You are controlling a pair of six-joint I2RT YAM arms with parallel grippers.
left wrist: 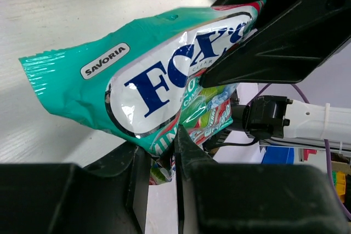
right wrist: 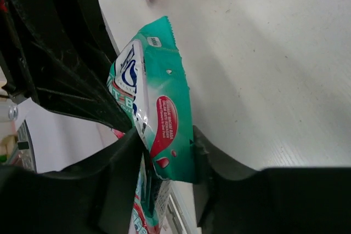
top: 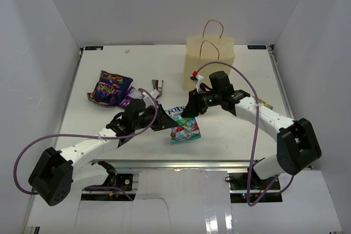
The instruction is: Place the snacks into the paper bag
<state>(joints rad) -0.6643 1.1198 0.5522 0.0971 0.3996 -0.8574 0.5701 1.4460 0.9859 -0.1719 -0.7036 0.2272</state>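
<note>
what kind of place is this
Probably a lab test cell: plain white walls box in a white table, two robot arms are bolted at its near edge, the left gripper and right gripper on a teal packet, beside other snacks and a paper bag.

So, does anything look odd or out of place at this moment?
Yes. Both arms seem to pinch the same teal packet at once: the left gripper holds one edge and the right gripper holds another. Normally one arm carries a packet alone. Nothing looks spilled or torn.
</note>
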